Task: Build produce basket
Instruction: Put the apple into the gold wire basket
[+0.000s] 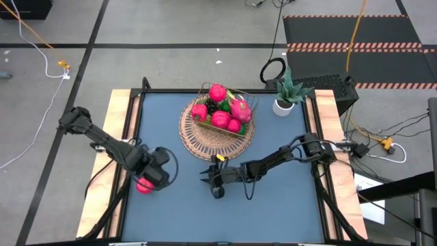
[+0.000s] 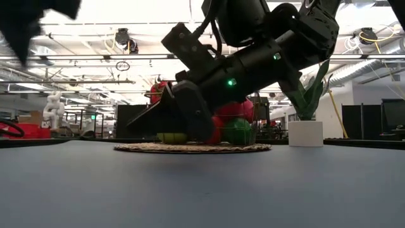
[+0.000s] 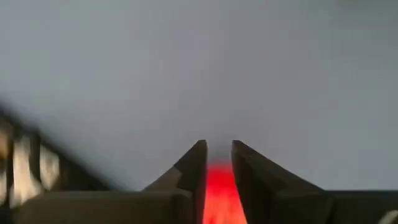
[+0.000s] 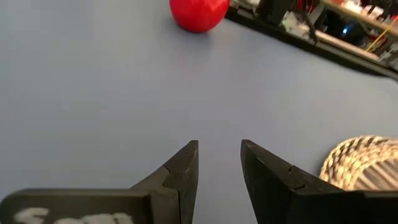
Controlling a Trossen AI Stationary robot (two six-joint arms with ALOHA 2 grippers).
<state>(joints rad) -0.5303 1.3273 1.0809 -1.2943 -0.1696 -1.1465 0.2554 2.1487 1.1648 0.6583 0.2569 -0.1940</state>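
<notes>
1. While most of the produce (image 1: 220, 109) already sits piled in the basket (image 1: 205, 143) at the far middle of the worktop (image 1: 273, 150), I count one red round fruit (image 1: 143, 186) not yet in, down at the near left.
2. Left hand (image 3: 217, 162) is above that stray fruit: in its wrist view the fingers stand narrowly apart with red filling the slot between them. Whether that is a pinch on the fruit, and how firm, I cannot tell.
3. High view puts the left hand right over the fruit, raised above the worktop, well apart from the basket.
4. Right hand (image 4: 219, 163) hangs near the worktop's middle, just in front of the basket's near rim. Its fingers are slightly parted with only blue surface between them; it carries nothing.
5. Right wrist view shows the same red fruit across the worktop and the woven edge of the basket beside the hand.
6. Basket contents, as far as I see: several pink-red round pieces, something dark in the middle, green at the edges, all inside the small wire frame (image 1: 240, 117). Low view is mostly blocked by the right arm; red and green pieces show behind it.
7. Potted plant (image 1: 287, 92) stands at the far right corner, untouched.
8. Judgement: task is nearly done. What's left looks like carrying this last fruit over and dropping it into the frame.
</notes>
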